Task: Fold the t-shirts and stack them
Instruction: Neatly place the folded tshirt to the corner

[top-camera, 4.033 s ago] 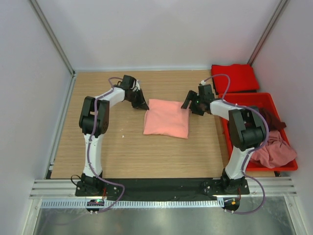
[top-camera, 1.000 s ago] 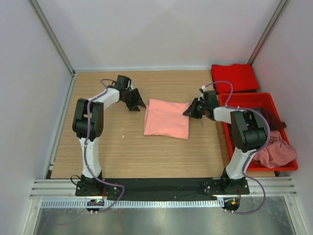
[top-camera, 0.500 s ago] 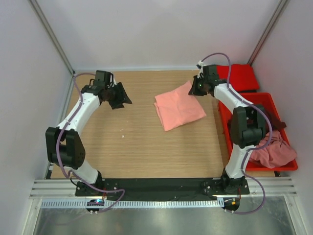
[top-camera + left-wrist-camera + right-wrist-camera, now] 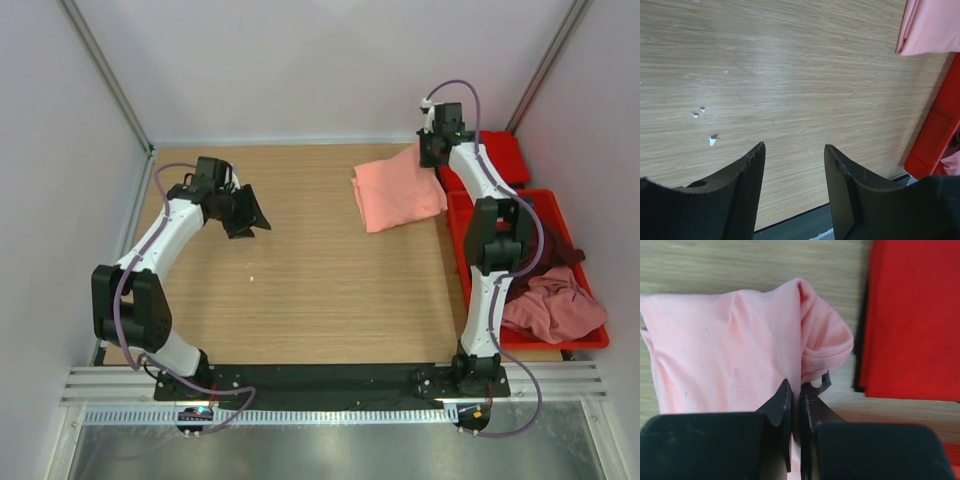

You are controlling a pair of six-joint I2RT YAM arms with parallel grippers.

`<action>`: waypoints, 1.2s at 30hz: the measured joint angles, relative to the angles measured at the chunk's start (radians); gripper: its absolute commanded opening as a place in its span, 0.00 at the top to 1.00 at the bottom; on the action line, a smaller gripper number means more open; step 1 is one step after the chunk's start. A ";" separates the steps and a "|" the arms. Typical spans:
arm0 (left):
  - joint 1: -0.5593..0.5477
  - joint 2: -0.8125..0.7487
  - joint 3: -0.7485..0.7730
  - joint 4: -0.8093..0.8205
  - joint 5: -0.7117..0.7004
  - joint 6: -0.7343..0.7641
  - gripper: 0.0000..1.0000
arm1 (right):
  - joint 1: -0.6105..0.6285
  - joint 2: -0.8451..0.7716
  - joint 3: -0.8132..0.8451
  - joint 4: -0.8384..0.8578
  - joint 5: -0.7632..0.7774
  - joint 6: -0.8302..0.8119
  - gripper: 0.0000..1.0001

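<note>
Folded salmon-pink shirt (image 4: 398,195) sits at the far right of the wooden worktop (image 4: 300,300), just beside the folded bright red shirt (image 4: 490,155) in the far right corner and touching the far end of the red bin (image 4: 520,195). The right arm (image 4: 478,180) reaches back over it, and the right wrist view shows its jaws pinched closed on a fold of the salmon-pink shirt (image 4: 725,360) at its far right corner, with the bright red shirt (image 4: 912,315) close on the right. The held corner is drawn up toward the jaws, so the bundle points toward the red shirt; it is close to square, and its longer line seems to run diagonally from that corner down to the near left. The left arm (image 4: 165,230) is well apart on the left, its jaws open over bare wood and holding nothing. Folding of this shirt looks finished, and the step in hand appears to be stacking. The next move likely calls for carrying the bundle over the red shirt, squaring its edges, then letting go without spilling the folds. A dark maroon shirt (image 4: 555,245) and a dusty pink shirt (image 4: 555,310) lie unfolded in the bin.
</note>
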 measured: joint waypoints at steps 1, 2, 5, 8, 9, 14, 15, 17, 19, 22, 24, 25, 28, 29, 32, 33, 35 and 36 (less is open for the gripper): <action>0.000 -0.006 0.000 0.001 0.005 0.002 0.48 | -0.018 0.008 0.014 0.000 0.009 -0.014 0.99; 0.000 -0.010 0.000 0.001 0.008 0.003 0.48 | -0.033 0.013 0.025 0.001 0.014 -0.027 0.99; 0.000 -0.016 -0.004 0.007 0.021 0.010 0.48 | -0.079 0.028 0.062 -0.002 0.019 -0.063 0.99; 0.000 -0.016 -0.006 0.008 0.041 0.013 0.48 | -0.111 0.047 0.114 -0.005 0.020 -0.093 0.99; 0.000 -0.016 -0.006 0.009 0.046 0.013 0.48 | -0.123 0.053 0.136 -0.004 0.020 -0.105 0.99; 0.000 -0.016 -0.006 0.014 0.069 0.013 0.48 | -0.151 0.060 0.170 0.001 0.021 -0.137 0.99; 0.000 -0.016 -0.006 0.015 0.072 0.013 0.48 | -0.152 0.070 0.194 -0.001 0.021 -0.144 0.99; 0.000 -0.016 -0.006 0.016 0.079 0.013 0.48 | -0.152 0.101 0.262 -0.011 0.010 -0.158 0.99; 0.000 -0.016 -0.007 0.017 0.085 0.013 0.48 | -0.158 0.143 0.343 -0.021 -0.002 -0.174 0.99; 0.000 -0.016 -0.010 0.018 0.087 0.014 0.48 | -0.167 0.186 0.422 -0.040 -0.031 -0.203 0.99; 0.000 -0.016 -0.010 0.019 0.092 0.014 0.48 | -0.185 0.199 0.447 -0.058 -0.058 -0.213 0.99; 0.000 -0.016 -0.010 0.019 0.094 0.014 0.48 | -0.198 0.204 0.457 -0.067 -0.070 -0.219 0.99; 0.000 -0.016 -0.010 0.020 0.104 0.014 0.48 | -0.248 0.232 0.512 -0.107 -0.103 -0.235 0.99; 0.000 -0.016 -0.010 0.020 0.105 0.013 0.48 | -0.266 0.245 0.539 -0.121 -0.113 -0.237 0.99; 0.000 -0.016 -0.011 0.024 0.115 0.013 0.48 | -0.324 0.293 0.636 -0.142 -0.148 -0.239 0.99; 0.000 -0.016 -0.013 0.027 0.119 0.013 0.48 | -0.340 0.302 0.653 -0.139 -0.161 -0.240 0.99; 0.000 -0.016 -0.017 0.032 0.131 0.010 0.48 | -0.372 0.317 0.675 -0.131 -0.187 -0.239 0.99; 0.000 -0.016 -0.018 0.034 0.138 0.008 0.48 | -0.385 0.325 0.682 -0.120 -0.201 -0.238 0.99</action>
